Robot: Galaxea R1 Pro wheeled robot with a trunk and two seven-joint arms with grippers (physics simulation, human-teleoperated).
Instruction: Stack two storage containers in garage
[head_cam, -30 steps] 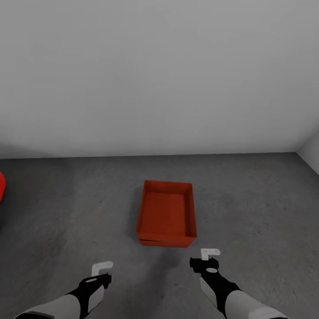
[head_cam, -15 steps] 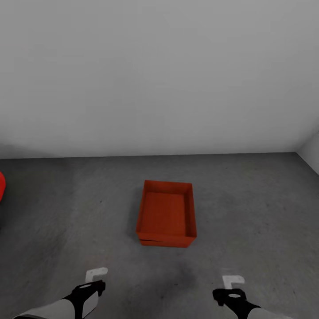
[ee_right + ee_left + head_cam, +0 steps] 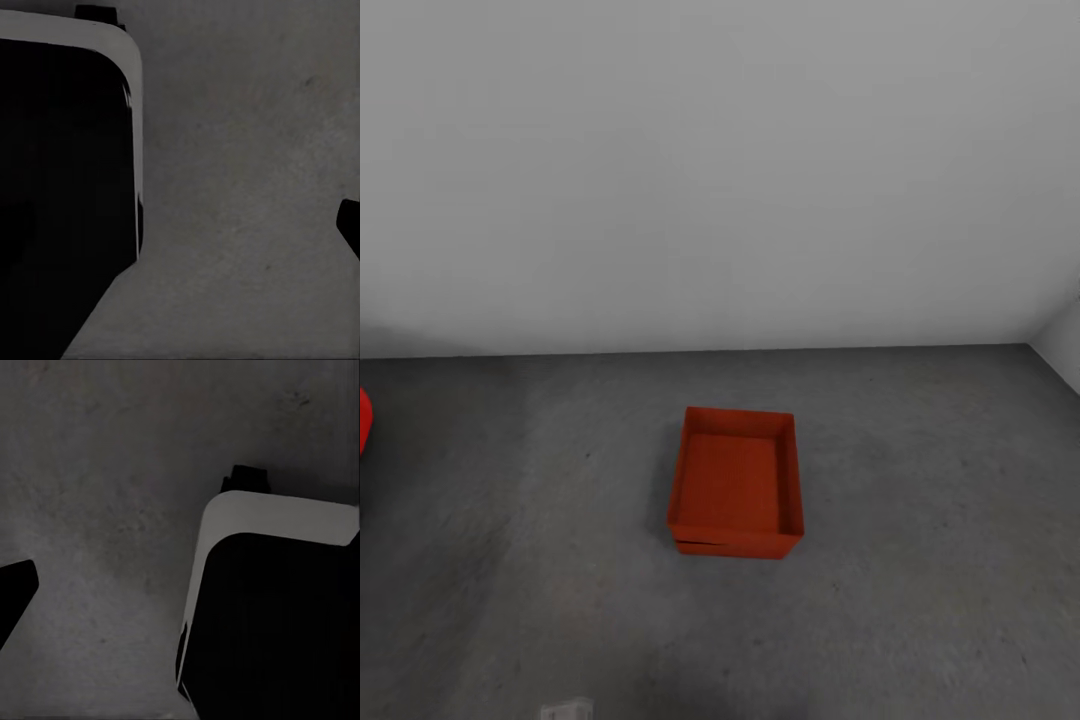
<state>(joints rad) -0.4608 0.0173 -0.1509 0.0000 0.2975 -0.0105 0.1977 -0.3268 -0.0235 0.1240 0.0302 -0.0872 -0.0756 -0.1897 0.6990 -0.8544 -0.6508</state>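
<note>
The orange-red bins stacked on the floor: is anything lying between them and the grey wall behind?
Nothing. In the head view, bare dark grey concrete floor runs from the stacked orange-red rectangular open-top bins back to the plain light grey wall.

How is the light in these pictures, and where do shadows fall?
Head view: soft, even light; the stacked bins throw a faint shadow on the floor at their left side. Both wrist views: dim and grainy, with dark concrete and a black, white-edged robot part.

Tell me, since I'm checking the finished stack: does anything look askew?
Slightly. The upper storage container sits on the lower one, whose near edge peeks out unevenly, so they are not quite square. Only the lower one rests on the floor.
</note>
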